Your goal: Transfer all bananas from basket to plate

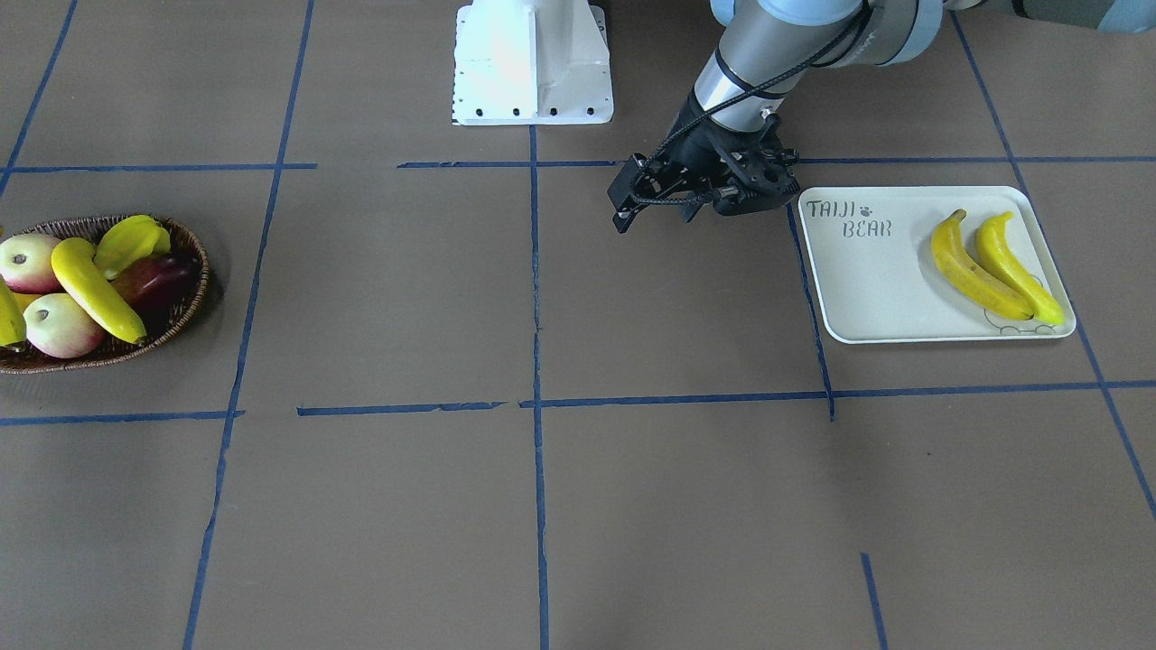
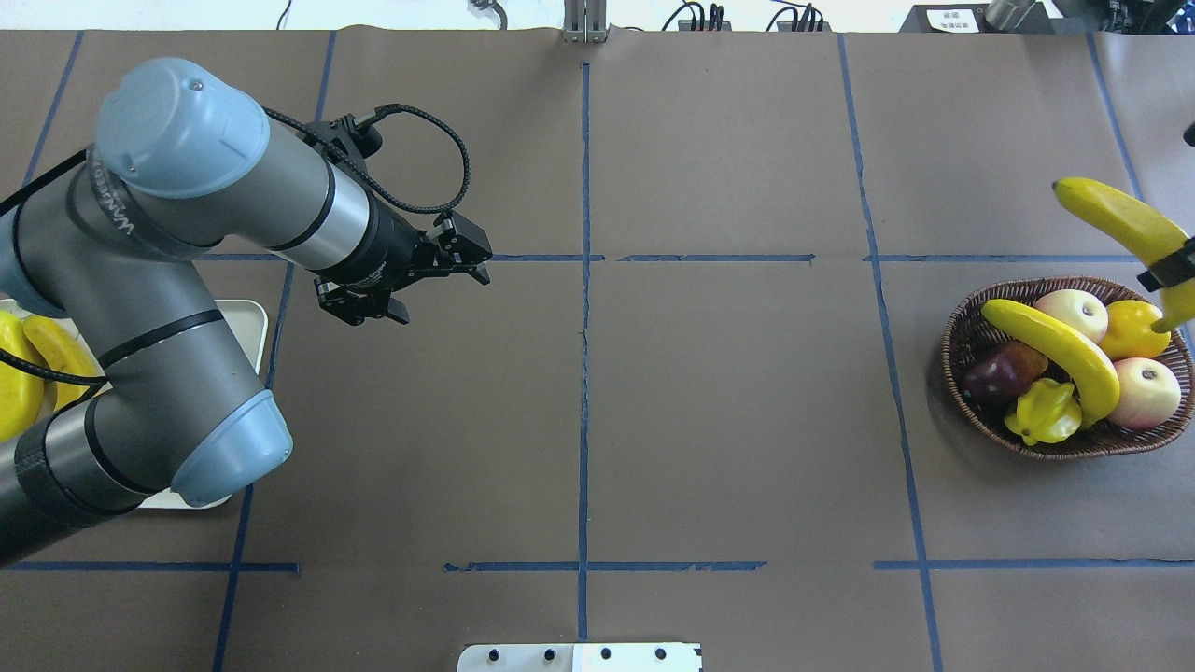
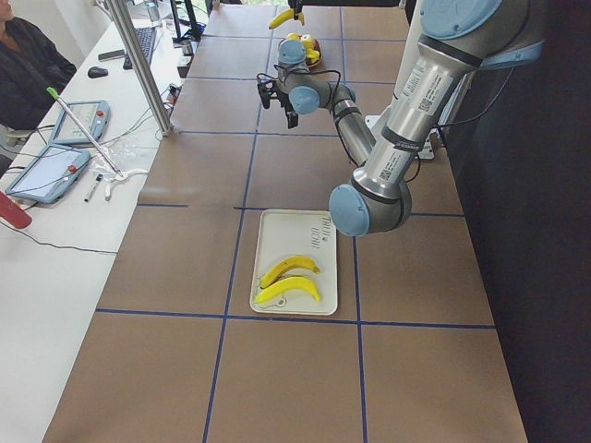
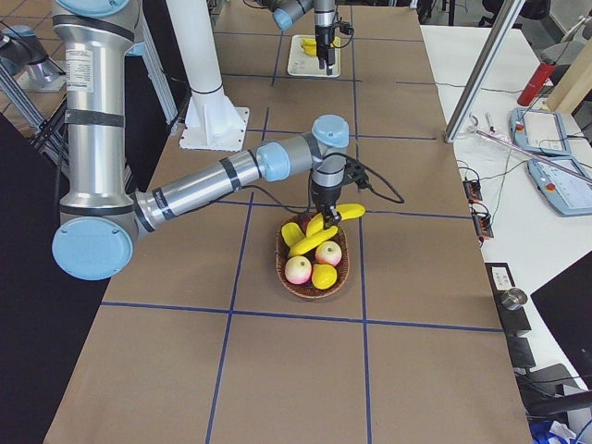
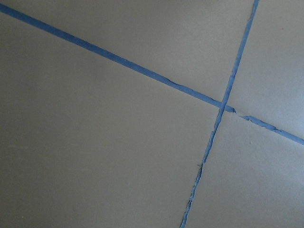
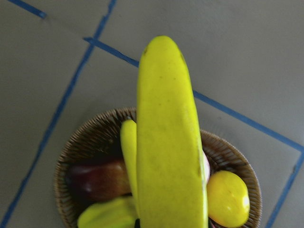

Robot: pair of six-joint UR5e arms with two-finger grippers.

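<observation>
Around the one banana (image 2: 1055, 347) lying across the basket (image 2: 962, 327) crowd two pink-cream apples (image 2: 1074, 311), a dark red fruit (image 2: 1001, 371), a round yellow fruit (image 2: 1131, 329) and a ridged star fruit (image 2: 1044, 413) tucked just beside it. Over the basket's rim the right hand (image 2: 1169, 268) is clamped on another banana (image 2: 1116, 222), held clear of the pile. Well apart from that, the left hand (image 2: 362, 313) hangs near the plate (image 1: 867, 289) over bare tabletop (image 1: 406, 298), fingers spread with nothing between them. Two bananas (image 1: 975, 271) lie side by side on the plate, at the end away from its "TAIJI BEAR" lettering. Brown paper crossed by blue tape lines (image 1: 535, 298) covers the tabletop; a white side desk (image 3: 55, 258) carrying tablets (image 3: 46, 173) runs alongside
</observation>
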